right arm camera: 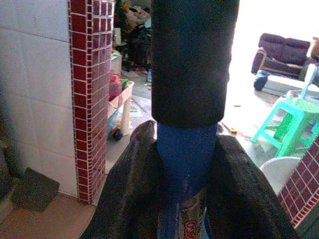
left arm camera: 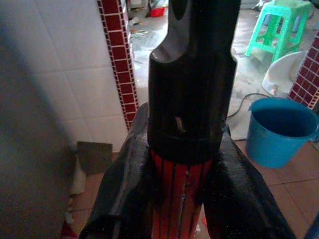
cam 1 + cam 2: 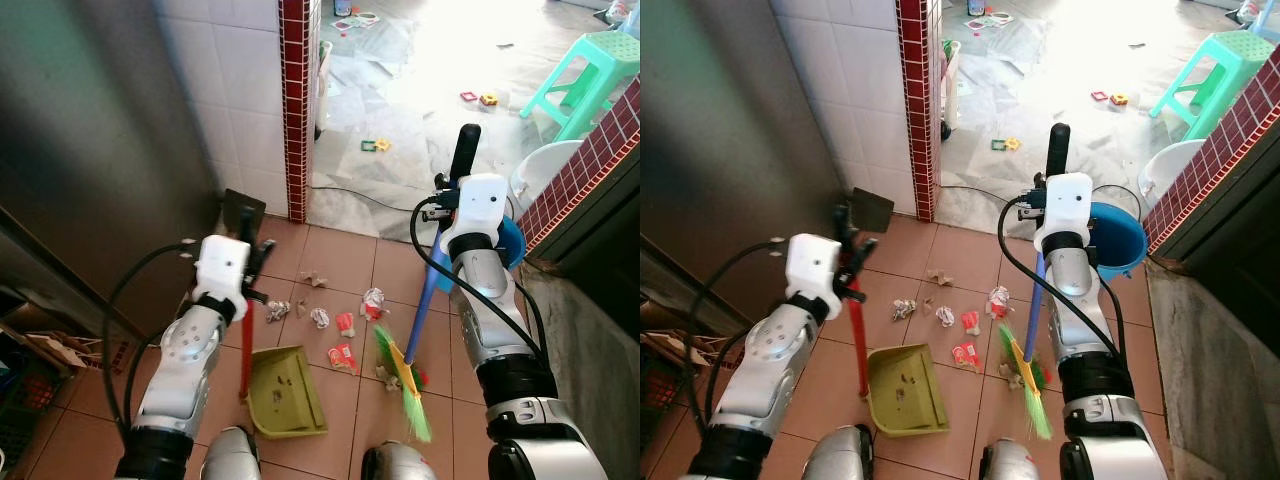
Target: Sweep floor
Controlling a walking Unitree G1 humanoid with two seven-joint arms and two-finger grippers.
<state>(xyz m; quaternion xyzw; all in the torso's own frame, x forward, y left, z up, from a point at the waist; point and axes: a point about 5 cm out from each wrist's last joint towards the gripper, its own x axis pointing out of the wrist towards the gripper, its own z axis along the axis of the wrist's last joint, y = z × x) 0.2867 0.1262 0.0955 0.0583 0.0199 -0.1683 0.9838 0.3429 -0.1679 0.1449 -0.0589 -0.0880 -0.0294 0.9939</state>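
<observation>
My left gripper (image 3: 250,245) is shut on the red handle (image 3: 246,350) of an olive-green dustpan (image 3: 285,390), which rests on the terracotta tiles in front of my feet. In the left wrist view both fingers (image 2: 124,194) clamp the red handle (image 2: 179,204) just below its black cap. The right gripper (image 3: 446,203) is shut on the blue handle (image 3: 430,290) of a broom. Its green bristles (image 3: 412,395) touch the floor right of the pan. Crumpled paper and red wrappers (image 3: 345,325) lie between pan and broom.
A blue bucket (image 3: 512,240) stands behind my right arm beside a low brick wall (image 3: 590,160). A red-tiled pillar (image 3: 297,100) and a grey panel (image 3: 90,150) close the left. Beyond are a cable (image 3: 360,195), a green stool (image 3: 590,75), a white basin (image 3: 545,165) and scattered toys.
</observation>
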